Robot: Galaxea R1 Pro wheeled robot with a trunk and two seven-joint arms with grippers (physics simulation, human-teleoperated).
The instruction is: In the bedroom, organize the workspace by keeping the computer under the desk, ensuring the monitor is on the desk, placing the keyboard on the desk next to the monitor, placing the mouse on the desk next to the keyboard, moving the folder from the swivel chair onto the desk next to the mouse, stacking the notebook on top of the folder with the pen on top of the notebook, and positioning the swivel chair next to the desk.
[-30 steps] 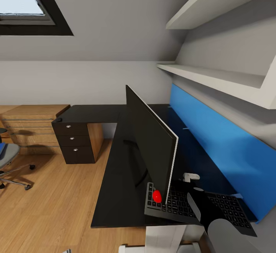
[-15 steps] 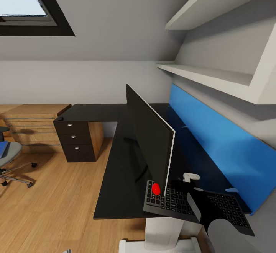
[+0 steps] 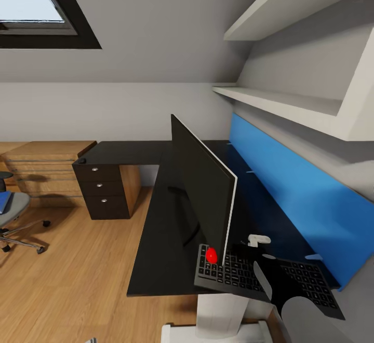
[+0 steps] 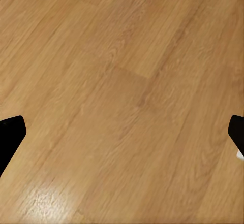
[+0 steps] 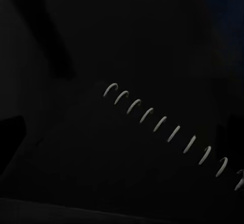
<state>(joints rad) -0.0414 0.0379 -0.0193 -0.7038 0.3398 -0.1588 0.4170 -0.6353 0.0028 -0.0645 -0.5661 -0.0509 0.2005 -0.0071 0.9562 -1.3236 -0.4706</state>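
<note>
The monitor (image 3: 200, 192) stands edge-on on the black L-shaped desk (image 3: 156, 249), a red mouse (image 3: 211, 255) at its near corner. At the desk's near end, partly behind the monitor, the keyboard (image 3: 306, 280) lies tilted, and my right arm (image 3: 283, 288) reaches over it. My right gripper (image 5: 124, 127) looks open in a very dark picture, above a dark notebook with white spiral rings (image 5: 168, 127). My left gripper (image 4: 122, 132) is open over bare wooden floor. At far left the swivel chair (image 3: 13, 213) carries the blue folder (image 3: 4, 201).
A dark three-drawer unit (image 3: 101, 192) stands under the desk's far wing, with a small dark lump (image 3: 80, 161) on the corner above it. A light wooden counter (image 3: 41, 169) is beside it. A blue wall panel (image 3: 301, 197) and white shelves (image 3: 291, 107) line the right.
The whole head view shifted slightly between one second ago and half a second ago, so the camera moved. Nothing on the desk has visibly moved.
</note>
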